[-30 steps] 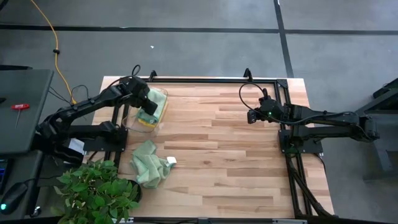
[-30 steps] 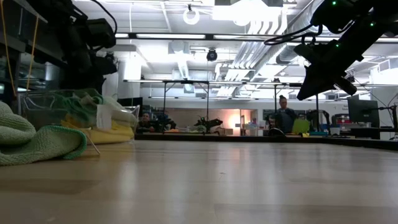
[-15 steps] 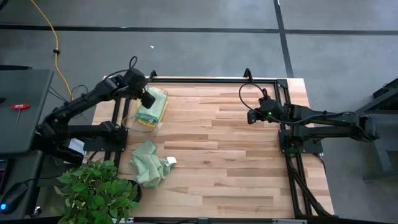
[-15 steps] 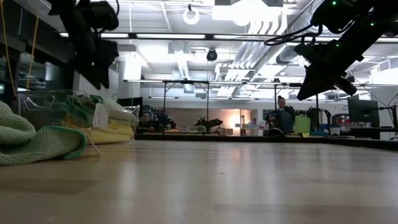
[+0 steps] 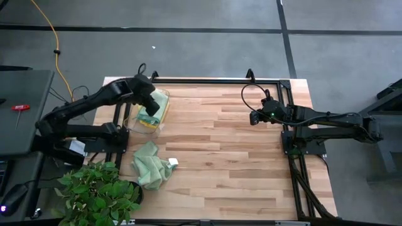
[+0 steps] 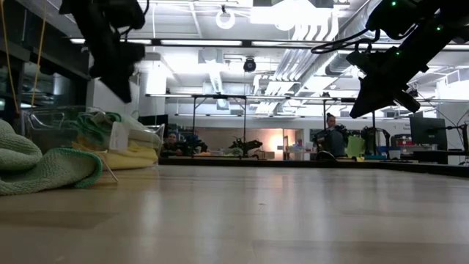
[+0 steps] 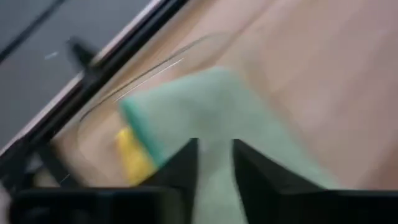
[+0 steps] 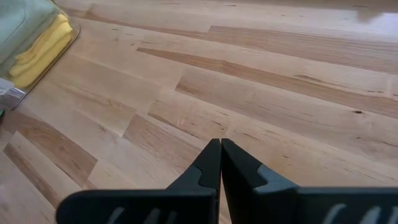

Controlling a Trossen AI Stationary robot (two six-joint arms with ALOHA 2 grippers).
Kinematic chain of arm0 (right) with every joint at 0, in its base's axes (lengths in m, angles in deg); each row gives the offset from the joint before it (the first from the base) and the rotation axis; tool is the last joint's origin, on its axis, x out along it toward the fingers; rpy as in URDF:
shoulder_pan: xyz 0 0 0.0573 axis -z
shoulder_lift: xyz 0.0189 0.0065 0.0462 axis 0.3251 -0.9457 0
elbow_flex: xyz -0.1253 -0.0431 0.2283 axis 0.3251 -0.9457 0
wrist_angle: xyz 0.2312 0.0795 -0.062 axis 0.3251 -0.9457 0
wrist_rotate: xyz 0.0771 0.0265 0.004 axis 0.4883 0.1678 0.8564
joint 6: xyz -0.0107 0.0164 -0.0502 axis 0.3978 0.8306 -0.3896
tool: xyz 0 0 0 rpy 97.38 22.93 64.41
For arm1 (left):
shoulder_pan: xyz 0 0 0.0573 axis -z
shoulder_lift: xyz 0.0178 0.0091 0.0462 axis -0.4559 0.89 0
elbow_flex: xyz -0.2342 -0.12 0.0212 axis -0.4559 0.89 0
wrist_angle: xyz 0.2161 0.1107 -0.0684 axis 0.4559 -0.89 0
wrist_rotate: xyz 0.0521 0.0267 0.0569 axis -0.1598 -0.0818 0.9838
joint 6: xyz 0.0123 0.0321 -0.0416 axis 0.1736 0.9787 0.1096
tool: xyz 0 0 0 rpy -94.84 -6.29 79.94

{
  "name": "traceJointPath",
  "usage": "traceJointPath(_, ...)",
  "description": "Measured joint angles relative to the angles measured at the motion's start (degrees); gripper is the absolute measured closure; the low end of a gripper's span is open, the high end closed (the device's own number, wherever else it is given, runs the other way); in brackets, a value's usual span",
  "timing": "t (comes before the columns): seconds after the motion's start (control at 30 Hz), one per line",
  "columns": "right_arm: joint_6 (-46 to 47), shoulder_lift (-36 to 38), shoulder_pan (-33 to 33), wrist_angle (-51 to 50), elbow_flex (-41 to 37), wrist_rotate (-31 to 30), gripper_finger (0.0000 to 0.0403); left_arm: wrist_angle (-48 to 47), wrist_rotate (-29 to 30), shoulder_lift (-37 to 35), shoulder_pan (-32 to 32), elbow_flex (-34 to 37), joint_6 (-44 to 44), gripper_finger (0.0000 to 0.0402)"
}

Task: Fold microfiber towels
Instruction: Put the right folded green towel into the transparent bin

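Left gripper (image 5: 149, 102) shifted over the towel stack (image 5: 152, 115); one crumpled green towel (image 5: 149, 164) apart.

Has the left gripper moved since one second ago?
Yes. In the high view the left gripper has moved toward the far edge of the clear bin of folded towels; in the low view it is higher above the bin.

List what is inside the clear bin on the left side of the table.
The clear bin holds a folded pale green towel on top of yellow towels. How many lie underneath is covered by the stack.
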Motion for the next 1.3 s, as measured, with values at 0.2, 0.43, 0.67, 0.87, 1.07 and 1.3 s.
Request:
traceJointPath(0.2,-0.06,-0.02,-0.01,0.0,0.0,0.0,0.0399,3.49,2.12,0.14,-0.35,7.52,-4.53,0.0385)
traceJointPath(0.43,-0.19,-0.02,-0.01,0.0,0.0,0.0,0.0399,10.02,0.95,0.27,-0.08,14.06,-7.18,0.0398)
traceJointPath(0.67,0.25,-0.01,-0.01,0.02,0.0,0.07,0.0399,10.5,0.78,3.67,-1.6,14.63,-9.46,0.0401)
traceJointPath(0.87,1.45,-0.02,-0.01,0.04,0.0,0.17,0.0399,9.39,0.94,10.56,-2.1,14.49,-12.34,0.0401)
traceJointPath(1.07,1.74,0.0,-0.01,0.02,0.0,0.2,0.0399,9.74,1.91,13.41,-2.08,14.01,-12.96,0.0402)
traceJointPath(1.3,1.48,-0.02,-0.01,0.02,0.0,0.22,0.0399,6.74,2.27,10.02,-2.1,8.76,-12.89,0.0402)
